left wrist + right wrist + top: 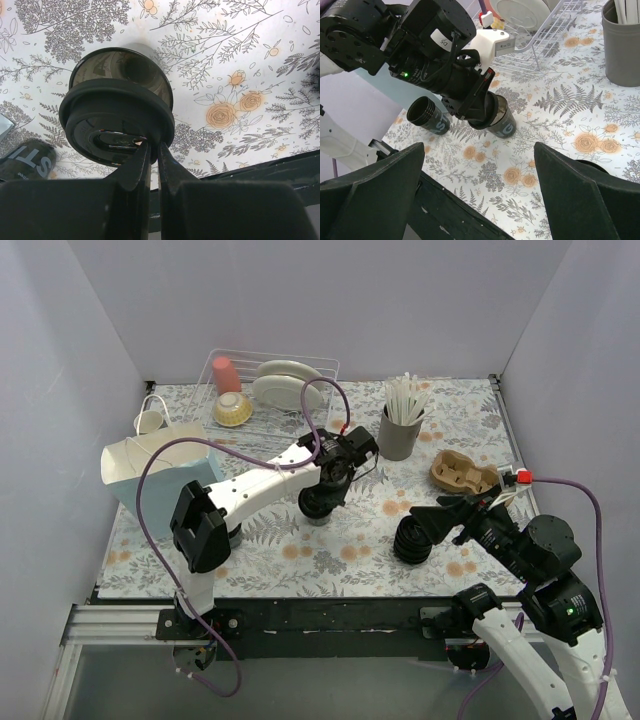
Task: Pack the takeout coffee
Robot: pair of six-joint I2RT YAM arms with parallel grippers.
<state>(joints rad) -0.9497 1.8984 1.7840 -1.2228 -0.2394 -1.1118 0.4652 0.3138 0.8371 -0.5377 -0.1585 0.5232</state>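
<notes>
**Coffee (117,105): light, crushable, slick lid**

It stands on the table (240,60) under the left gripper (152,147), whose fingers, pressed together, touch the lid (90,130). Right gripper (479,147) hangs spread, empty. Best taken gently round the wall, below the rim.

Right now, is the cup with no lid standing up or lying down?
Standing up. The lidless cup rests on its base on the table, with its open mouth pointing up, not sideways.
</notes>
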